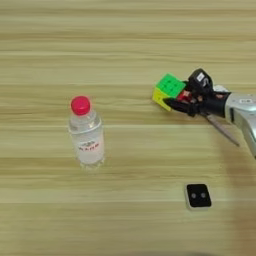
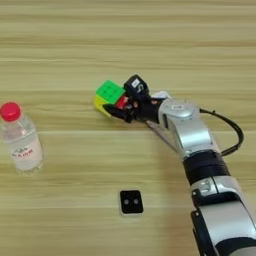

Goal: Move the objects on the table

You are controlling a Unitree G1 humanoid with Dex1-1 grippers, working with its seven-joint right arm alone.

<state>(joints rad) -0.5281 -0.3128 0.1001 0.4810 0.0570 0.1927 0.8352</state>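
1. Looking down in the left eye view, the end effector (image 1: 184, 98) is reaching in from the right, its two black fingers standing apart against the right side of the green-and-yellow puzzle cube (image 1: 168, 90); whether they are squeezing it cannot be told. A thin grey object is poking out from under the black gripper. The clear bottle (image 1: 86, 132) is standing upright well to the left, and the small black square device (image 1: 198, 195) is lying toward the near edge of the tabletop (image 1: 125, 45).
2. Showing in the right eye view, the silver forearm (image 2: 187, 127) is crossing over the thin grey object, and a black cable (image 2: 231, 132) is looping beside it.
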